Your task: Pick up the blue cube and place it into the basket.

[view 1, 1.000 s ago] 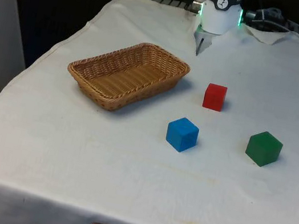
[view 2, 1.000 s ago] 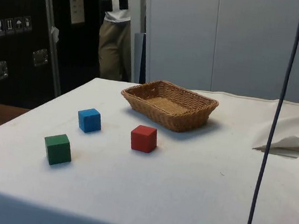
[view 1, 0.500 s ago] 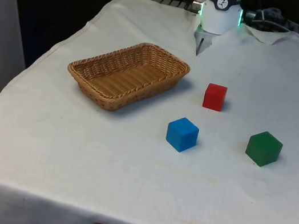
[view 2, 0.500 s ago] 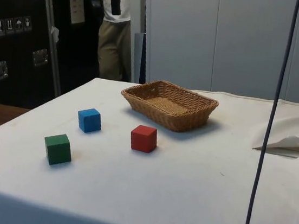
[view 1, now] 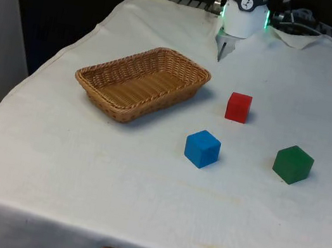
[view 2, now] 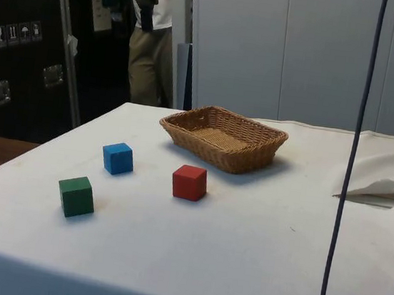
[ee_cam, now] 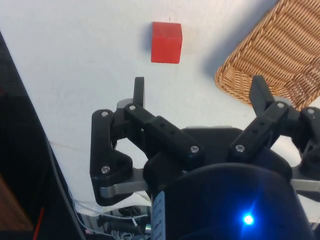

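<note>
The blue cube [view 1: 202,148] rests on the white cloth near the table's middle, also seen in the side view [view 2: 117,158]. The empty wicker basket [view 1: 123,109] lies toward the front view's left, behind the cube; its side wall [view 2: 211,153] faces the side camera. In the wrist view my gripper [ee_cam: 199,90] is open and holds nothing. It hangs high over the cloth, with the basket's corner [ee_cam: 250,75] beyond one finger and a red cube beyond the other. Nothing touches the blue cube.
A red cube [view 1: 238,106] [view 2: 189,182] [ee_cam: 166,42] sits behind the blue one. A green cube [view 1: 293,164] [view 2: 76,196] sits toward the front view's right. A dark cable [view 2: 348,173] hangs across the side view. A person [view 2: 150,48] stands beyond the table.
The cubes and the basket have stayed put. The hanging cable in the side view has drifted slightly left, and the person behind the table has shifted.
</note>
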### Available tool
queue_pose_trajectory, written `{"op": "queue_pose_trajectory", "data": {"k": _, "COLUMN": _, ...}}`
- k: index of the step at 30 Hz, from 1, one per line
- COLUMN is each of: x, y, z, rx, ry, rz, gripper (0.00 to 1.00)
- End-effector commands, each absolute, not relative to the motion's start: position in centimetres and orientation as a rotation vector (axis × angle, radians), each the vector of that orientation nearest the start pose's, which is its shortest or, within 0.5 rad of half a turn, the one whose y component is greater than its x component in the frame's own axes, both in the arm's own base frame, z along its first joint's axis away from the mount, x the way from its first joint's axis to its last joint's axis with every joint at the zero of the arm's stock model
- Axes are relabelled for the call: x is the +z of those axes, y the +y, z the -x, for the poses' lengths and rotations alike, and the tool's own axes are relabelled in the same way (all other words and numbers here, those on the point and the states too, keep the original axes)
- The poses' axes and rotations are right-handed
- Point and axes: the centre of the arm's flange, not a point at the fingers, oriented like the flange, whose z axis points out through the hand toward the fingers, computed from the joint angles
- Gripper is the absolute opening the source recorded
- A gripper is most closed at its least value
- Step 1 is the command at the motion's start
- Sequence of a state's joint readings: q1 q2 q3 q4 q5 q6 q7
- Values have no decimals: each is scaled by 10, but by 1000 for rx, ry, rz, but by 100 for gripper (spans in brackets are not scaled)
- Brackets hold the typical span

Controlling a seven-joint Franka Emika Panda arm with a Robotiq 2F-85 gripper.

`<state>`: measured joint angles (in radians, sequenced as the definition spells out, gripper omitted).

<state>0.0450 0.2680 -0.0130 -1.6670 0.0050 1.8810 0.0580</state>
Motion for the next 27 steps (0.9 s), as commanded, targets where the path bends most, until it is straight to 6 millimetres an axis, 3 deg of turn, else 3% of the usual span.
{"op": "queue_pose_trajectory", "data": {"k": 1, "x": 443, "y": 22, "z": -634, "rx": 77, "ry": 70, "rz": 3139, "gripper": 100}}
{"op": "queue_pose_trajectory", "data": {"k": 27, "x": 419, "y": 23, "z": -643, "rx": 68, "ry": 334, "rz": 3153, "gripper": 100}}
